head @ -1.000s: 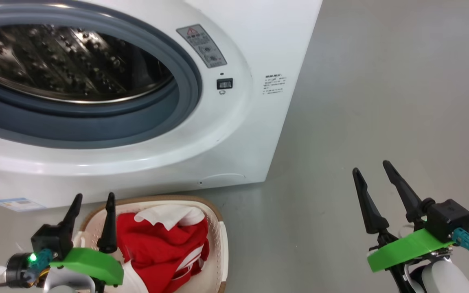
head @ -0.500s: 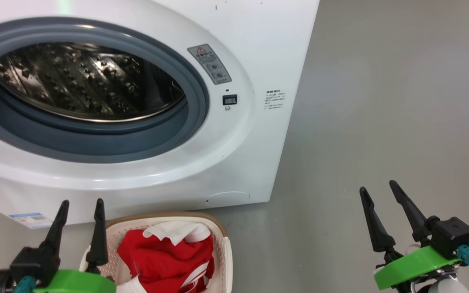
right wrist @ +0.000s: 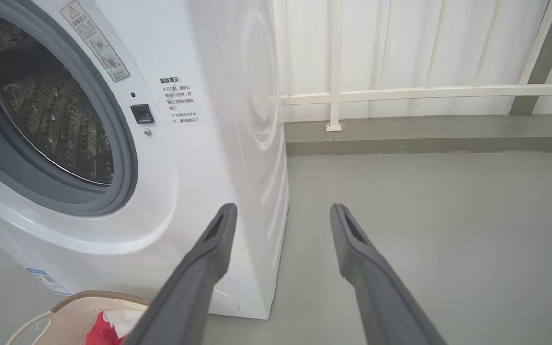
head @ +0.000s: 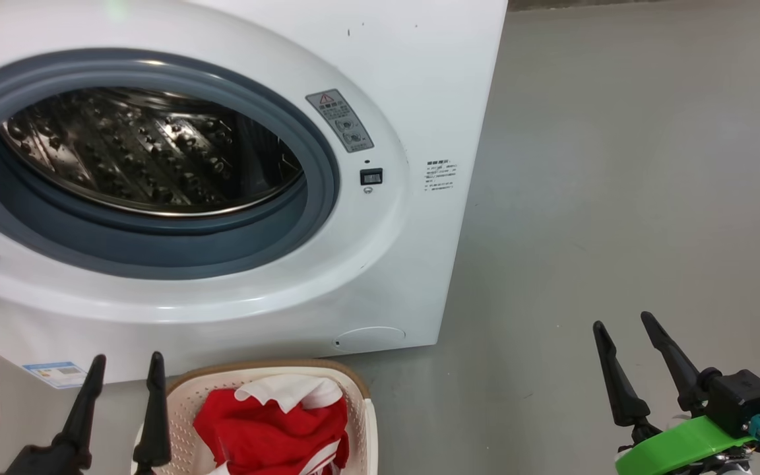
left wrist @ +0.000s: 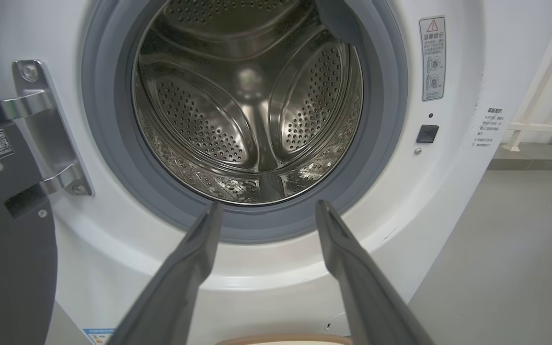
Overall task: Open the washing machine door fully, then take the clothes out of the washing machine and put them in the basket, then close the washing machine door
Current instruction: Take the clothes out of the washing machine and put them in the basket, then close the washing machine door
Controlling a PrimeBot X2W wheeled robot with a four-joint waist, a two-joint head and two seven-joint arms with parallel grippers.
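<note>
Facing washer, head view: white body spans 10 to 1 o'clock, grey ring round a studded steel drum. Warning sticker and small black latch sit at the ring's 3 o'clock side.

Door stands swung off the opening. In left wrist view it hangs at 9 o'clock on bright hinge arms. In head view its dark edge shows at 8 o'clock.

Basket on grey floor at 6 o'clock, just in front of washer base, brown rim toward the machine. Clothes lie inside it: red bundle, white piece on top at its 12 o'clock side.

Left gripper at 7 o'clock, fingers spread, nothing between them, just beside basket's left rim. Can't tell if it touches. Its wrist view looks between the fingers straight into the drum.

Right gripper at 4 o'clock, fingers spread wide, holding nothing, over floor, well apart from basket and washer.
</note>
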